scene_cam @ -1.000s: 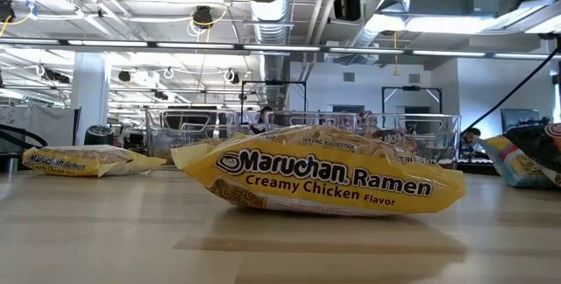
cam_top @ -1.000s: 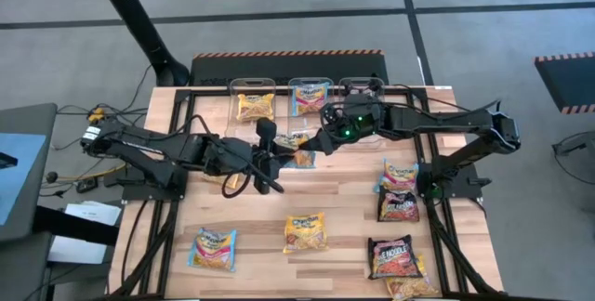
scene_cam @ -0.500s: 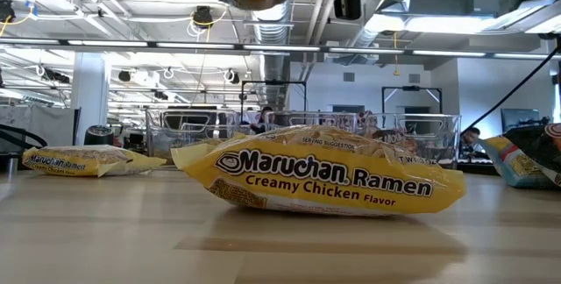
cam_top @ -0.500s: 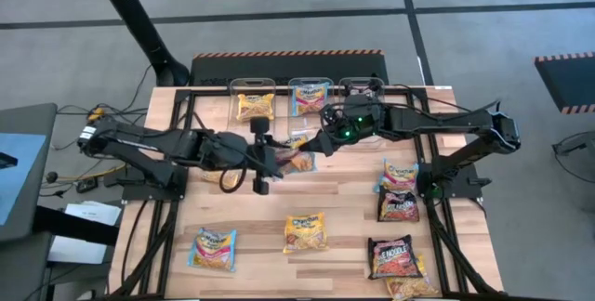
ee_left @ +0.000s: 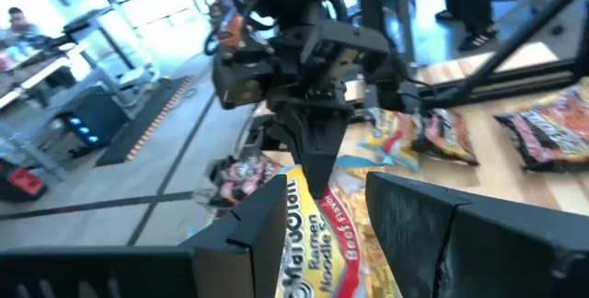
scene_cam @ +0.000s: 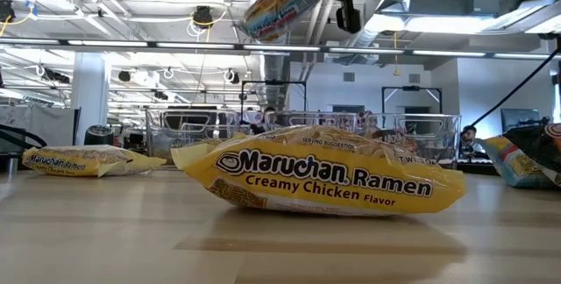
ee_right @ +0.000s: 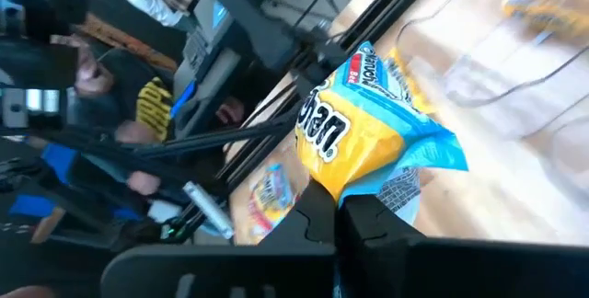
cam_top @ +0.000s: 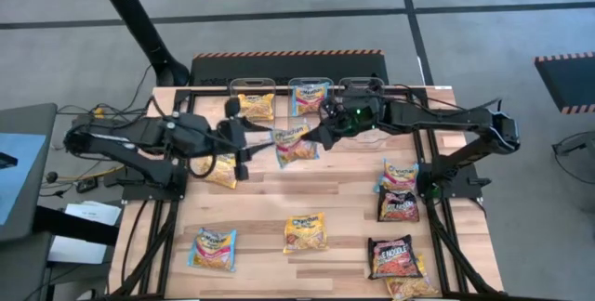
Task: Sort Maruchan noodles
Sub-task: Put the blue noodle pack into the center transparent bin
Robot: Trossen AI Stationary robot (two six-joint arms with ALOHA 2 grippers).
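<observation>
Since the earlier high view, my left gripper [cam_top: 244, 145] has let go of the yellow-and-blue plastic Maruchan beef-flavour packet [cam_top: 296, 143] and drawn back toward its own side of the wooden slatted table [cam_top: 344, 199]. Its fingers [ee_left: 248, 234] now stand spread, with the packet seen between them but apart from them in the left wrist view. My right gripper [cam_top: 325, 136] has the packet alone: its fingers are pressed together on one edge, and the packet hangs in the air above the table's middle, tilted, as the low view shows near the ceiling line [scene_cam: 279, 8].

I judge this to be a handover just completed, from the left arm to the right. The packet is now on the side nearer the three clear plastic bins [cam_top: 311, 92] at the table's far edge, which already hold a yellow packet and a blue-pink one. The likely next step is to carry it to the bin of its kind; which bin suits a beef packet I cannot tell.

Several packets are not yet sorted: a yellow creamy-chicken packet [scene_cam: 320, 179] lies flat at the table's middle, others lie along the near edge, and two dark maroon ones [cam_top: 398, 206] lie near the right arm's base.
</observation>
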